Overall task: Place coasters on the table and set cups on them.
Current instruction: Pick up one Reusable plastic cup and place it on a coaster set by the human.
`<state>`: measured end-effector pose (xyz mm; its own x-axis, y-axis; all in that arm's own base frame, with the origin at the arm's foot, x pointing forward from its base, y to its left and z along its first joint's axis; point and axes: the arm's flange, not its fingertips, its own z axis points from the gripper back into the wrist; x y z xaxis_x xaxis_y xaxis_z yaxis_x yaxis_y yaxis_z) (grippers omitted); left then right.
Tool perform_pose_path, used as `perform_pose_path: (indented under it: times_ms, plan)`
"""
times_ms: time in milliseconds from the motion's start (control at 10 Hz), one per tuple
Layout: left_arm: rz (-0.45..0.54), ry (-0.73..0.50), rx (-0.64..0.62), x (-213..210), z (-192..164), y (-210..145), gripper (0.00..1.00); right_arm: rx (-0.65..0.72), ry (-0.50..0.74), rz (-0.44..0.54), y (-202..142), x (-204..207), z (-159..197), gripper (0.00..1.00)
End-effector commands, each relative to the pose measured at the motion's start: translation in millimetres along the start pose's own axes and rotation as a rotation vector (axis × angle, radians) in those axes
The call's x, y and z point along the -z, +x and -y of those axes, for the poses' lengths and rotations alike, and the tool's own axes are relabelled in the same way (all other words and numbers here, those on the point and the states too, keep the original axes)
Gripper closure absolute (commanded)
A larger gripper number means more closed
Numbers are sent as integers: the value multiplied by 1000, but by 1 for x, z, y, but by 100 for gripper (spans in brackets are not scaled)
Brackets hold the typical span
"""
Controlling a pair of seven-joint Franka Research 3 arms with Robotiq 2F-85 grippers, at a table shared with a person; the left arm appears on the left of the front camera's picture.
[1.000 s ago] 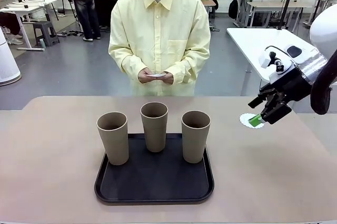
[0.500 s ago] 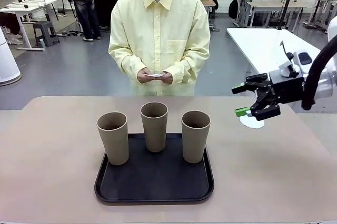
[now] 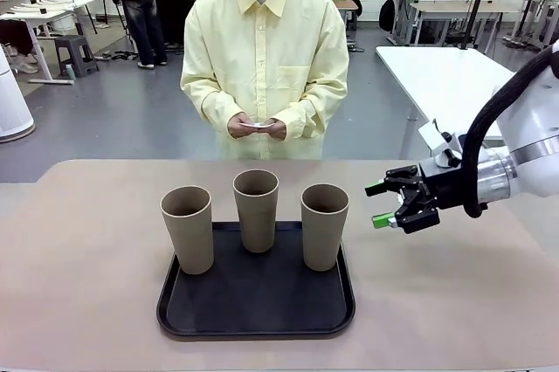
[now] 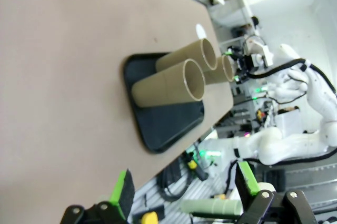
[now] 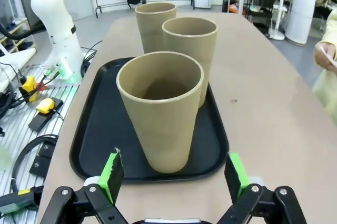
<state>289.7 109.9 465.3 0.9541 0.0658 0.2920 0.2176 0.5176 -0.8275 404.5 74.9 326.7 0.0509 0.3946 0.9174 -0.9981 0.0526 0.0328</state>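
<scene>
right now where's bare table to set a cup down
Wide bare table left of the black tray, and right of it, nearer than the right gripper. Crowded: the tray, holding all three cups.

Black tray (image 3: 253, 302) on beige table (image 3: 87, 285)

free gap between right gripper (image 3: 378, 204) and nearest cup (image 3: 325, 226)

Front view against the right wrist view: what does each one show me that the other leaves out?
Front view: the person standing across the table, both hands holding something thin and white. Right wrist view: the left arm's white body and floor cables. Both: three cups on the black tray, the beige table, the open right claw.
</scene>
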Motion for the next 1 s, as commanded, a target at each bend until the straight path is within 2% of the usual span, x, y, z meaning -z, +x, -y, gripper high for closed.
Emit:
perform_pose_path:
  times_ms: [0,200,300,400,900]
  plan:
    - [10,-16,9,0,0,0,0,24,-7,17,3,8,2,0]
    - [10,-16,9,0,0,0,0,45,-7,23,1,8,-1,0]
    - [10,-16,9,0,0,0,0,153,-119,-48,10,3,-7,0]
    - [10,-16,9,0,0,0,0,12,16,-4,0,6,-1,0]
    - [10,-16,9,0,0,0,0,32,2,-7,4,7,-3,0]
